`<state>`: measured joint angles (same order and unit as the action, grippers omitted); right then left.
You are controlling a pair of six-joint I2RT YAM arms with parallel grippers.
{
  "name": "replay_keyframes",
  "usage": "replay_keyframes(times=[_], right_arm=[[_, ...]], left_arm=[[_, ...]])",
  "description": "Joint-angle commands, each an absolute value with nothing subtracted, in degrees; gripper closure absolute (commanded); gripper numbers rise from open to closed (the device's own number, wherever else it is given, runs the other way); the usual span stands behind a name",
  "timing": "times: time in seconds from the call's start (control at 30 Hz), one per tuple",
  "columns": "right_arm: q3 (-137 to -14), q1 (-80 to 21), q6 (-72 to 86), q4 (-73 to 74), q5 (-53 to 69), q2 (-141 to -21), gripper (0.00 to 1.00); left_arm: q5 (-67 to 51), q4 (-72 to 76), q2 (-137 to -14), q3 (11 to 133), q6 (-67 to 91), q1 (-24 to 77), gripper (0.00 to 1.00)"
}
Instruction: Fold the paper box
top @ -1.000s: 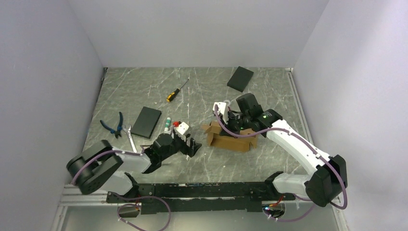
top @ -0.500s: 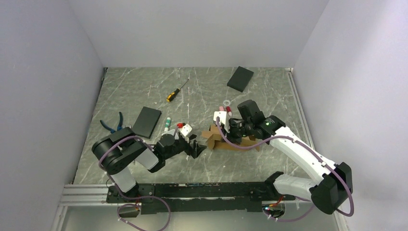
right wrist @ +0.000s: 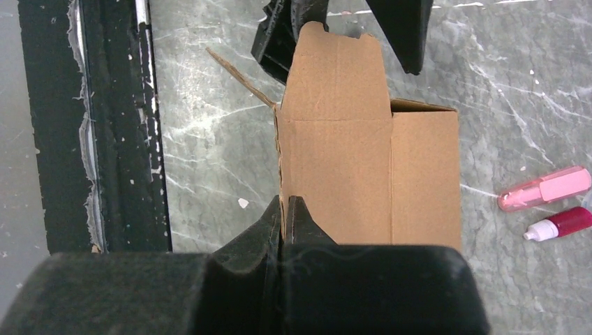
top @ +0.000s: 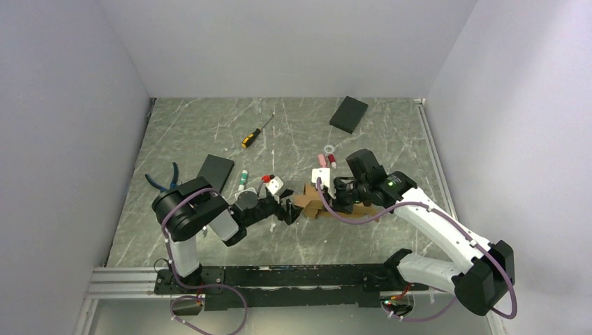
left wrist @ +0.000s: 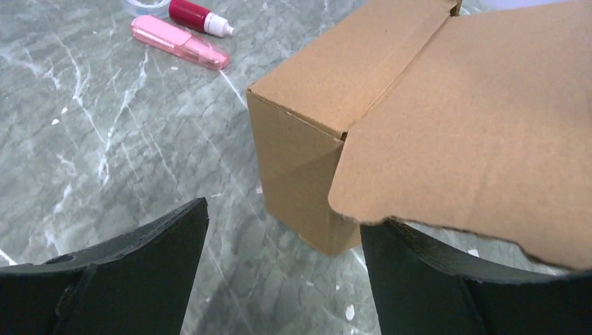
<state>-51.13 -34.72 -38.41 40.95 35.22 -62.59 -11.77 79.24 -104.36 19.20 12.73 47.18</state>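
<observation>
Jaws of the left gripper (left wrist: 283,279) stand wide apart. The paper box (left wrist: 307,139) lies just ahead of them on the surface, its long axis running away from them, with a loose end flap (left wrist: 475,118) overhanging one finger. The right gripper (right wrist: 283,209) has its jaws pressed together partway along the box's long side edge.
</observation>
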Motion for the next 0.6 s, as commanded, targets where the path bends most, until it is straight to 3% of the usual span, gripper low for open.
replay_keyframes(times=[0.0, 0.57], right_arm=[[-50.2, -35.0, -40.1, 43.3, 36.3, -61.4, 1.0], [-49.0, -35.2, -39.2, 42.3, 37.2, -61.4, 1.0]], left_arm=[[-11.6, 85.7, -107.4, 20.9, 12.2, 47.1, 0.17], [5.7, 89.0, -112.6, 23.8, 8.2, 54.2, 0.27]])
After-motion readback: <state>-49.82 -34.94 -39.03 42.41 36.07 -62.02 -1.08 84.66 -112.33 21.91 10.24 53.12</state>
